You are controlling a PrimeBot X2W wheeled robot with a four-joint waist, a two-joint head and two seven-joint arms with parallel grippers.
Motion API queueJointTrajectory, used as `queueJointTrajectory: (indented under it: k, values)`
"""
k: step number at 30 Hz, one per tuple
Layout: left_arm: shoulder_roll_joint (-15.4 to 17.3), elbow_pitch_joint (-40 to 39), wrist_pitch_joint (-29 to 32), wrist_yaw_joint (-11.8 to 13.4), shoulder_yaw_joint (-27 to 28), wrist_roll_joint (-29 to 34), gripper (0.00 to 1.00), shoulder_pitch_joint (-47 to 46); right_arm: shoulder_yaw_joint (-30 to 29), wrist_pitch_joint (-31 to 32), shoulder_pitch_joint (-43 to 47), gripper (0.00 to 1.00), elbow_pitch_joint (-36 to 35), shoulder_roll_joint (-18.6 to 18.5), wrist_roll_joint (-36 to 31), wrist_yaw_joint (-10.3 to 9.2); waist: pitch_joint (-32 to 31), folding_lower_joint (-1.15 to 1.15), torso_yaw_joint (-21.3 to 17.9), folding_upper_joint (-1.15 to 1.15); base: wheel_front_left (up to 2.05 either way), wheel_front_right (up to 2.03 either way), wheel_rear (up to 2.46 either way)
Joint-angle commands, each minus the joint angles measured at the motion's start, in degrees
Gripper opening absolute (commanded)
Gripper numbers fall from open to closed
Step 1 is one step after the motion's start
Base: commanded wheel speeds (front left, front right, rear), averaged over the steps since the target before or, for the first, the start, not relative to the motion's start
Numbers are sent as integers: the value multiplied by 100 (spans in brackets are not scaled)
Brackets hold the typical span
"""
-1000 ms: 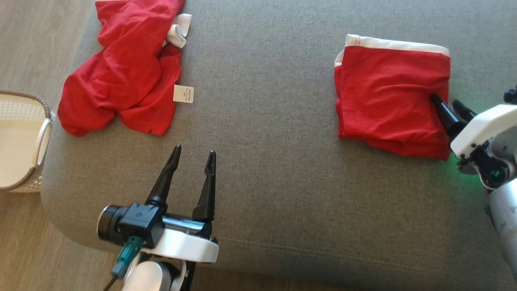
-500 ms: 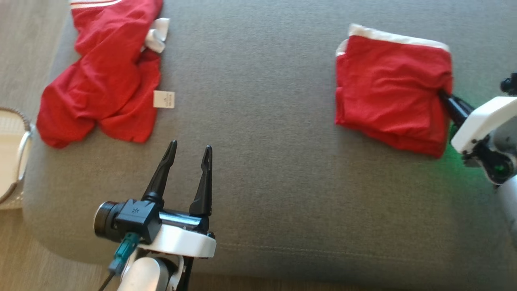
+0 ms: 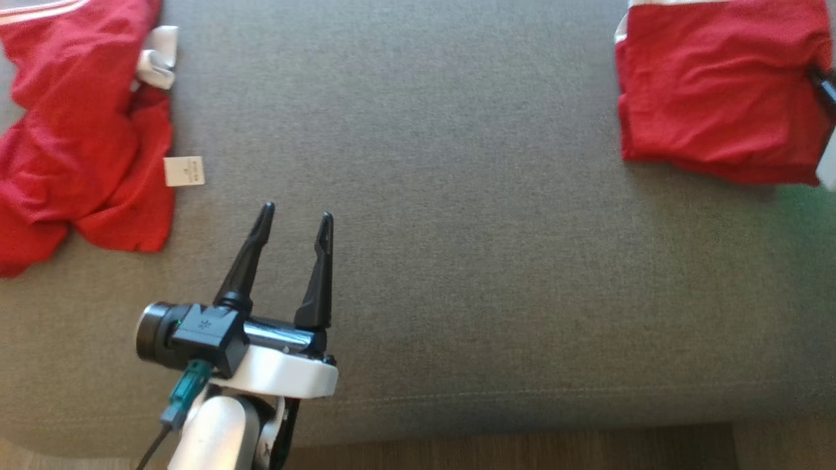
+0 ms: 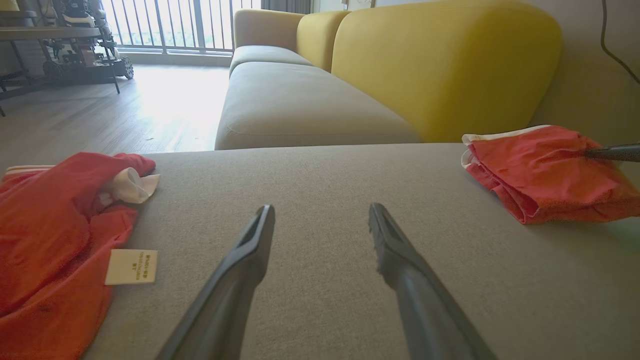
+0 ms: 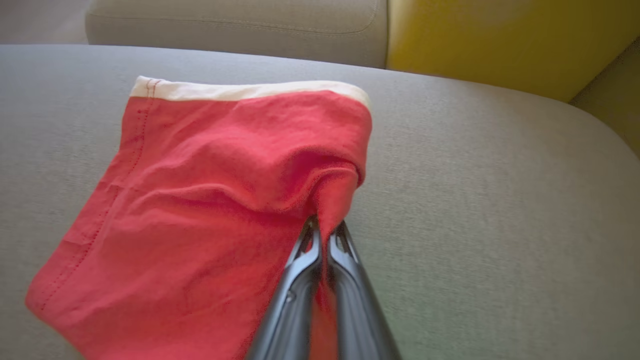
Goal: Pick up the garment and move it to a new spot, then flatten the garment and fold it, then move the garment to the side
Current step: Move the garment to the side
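Crumpled red garment (image 3: pixel 78 130) out at the left end of the grey cushion (image 3: pixel 457 261), heaped and wrinkled and running off the side of the head view. A bunched white band of cloth (image 3: pixel 157 62) sits at its far side, and a small white label (image 3: pixel 184 171) lies flat just beside its right fringe. Moving right, the left gripper (image 3: pixel 296 213) hangs above the grey fabric near the cushion's front edge, its two dark fingers spread well apart. The left wrist view backs that up: both fingers (image 4: pixel 250 250) are fanned out over the cushion, with the label off toward the crumpled heap. Now across to the far right of the cushion, and there's the folded red garment (image 3: pixel 712 98), a tidy rectangle with its white waistband (image 5: pixel 250 91) along the far edge, well apart from the crumpled one. And the right gripper (image 5: pixel 327 227) has hold of it! The fingers are pressed together on the garment's right-hand edge, a pleat of red cloth pinched between them and puckered at the tips, and the rest of the fold fans out from the pinch across the cushion. In the head view a dark finger (image 3: pixel 824 91) meets that same edge at the frame's side. Beyond the cushion in the left wrist view are a beige sofa seat (image 4: pixel 300 105) and, to its right, a yellow sofa back (image 4: pixel 440 65)
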Motion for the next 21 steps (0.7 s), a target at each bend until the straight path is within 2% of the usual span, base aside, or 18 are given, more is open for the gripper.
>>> queueJointTrajectory:
  k: [1, 14, 21]
  values:
    - [10, -213, -28, -43, 235, 77, 100, -176, -24, 28, -143, 0, -201, -221, -107, -2, 148, 0, -133, 0, 0, 0, 0]
    - [21, -238, -28, -312, 442, 353, 100, -310, -494, 44, -363, 0, -661, -640, -786, -2, 517, 0, -447, 0, 0, 0, 0]
    - [23, -268, -28, -386, 438, 426, 100, -392, -536, 302, -352, 0, -1115, -798, -1042, -2, 741, 0, -542, 0, 0, 0, 0]
